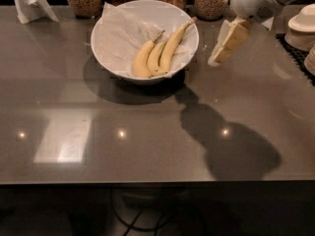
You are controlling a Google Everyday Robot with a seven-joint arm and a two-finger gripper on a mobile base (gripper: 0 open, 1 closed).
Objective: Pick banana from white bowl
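No text, label or number can be read. The pale two-finger gripper [216,59], just right of the glossy round white bowl [147,9], bears none.

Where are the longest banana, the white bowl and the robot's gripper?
Longest slim pale yellow-green banana [173,45]: camera view, mid-body.
Large round glossy white bowl [170,10]: camera view, bare far wall.
Gripper [217,59]: camera view, its lower tip, right of the bowl.

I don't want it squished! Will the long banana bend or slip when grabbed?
Probably stiff: the banana holds its curve. It touches its neighbours, which may shift. Crumpled paper likely stops sliding. The end effector hangs right of the bowl.
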